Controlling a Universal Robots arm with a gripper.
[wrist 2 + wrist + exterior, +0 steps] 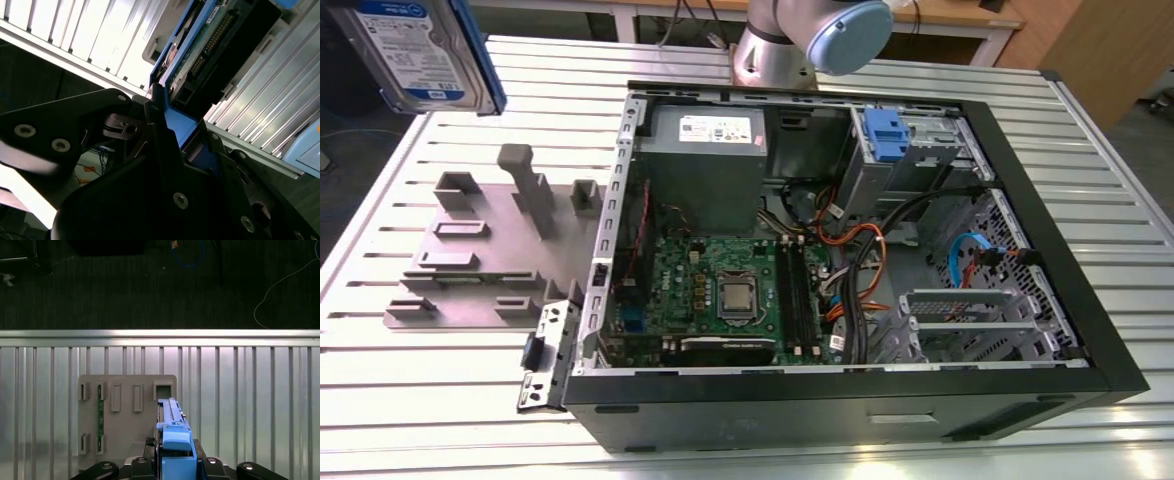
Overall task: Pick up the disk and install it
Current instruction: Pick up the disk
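One disk, one open computer case, one grey holder plate, one slatted table.

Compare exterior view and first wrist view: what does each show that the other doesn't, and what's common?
Exterior view adds: open computer case, motherboard, power supply, arm, the disk showing its label face.
First wrist view adds: the pincer shut on the disk seen edge-on, a green strip in the grey fixture plate, dark floor.
Both: disk, fixture plate, slatted table.
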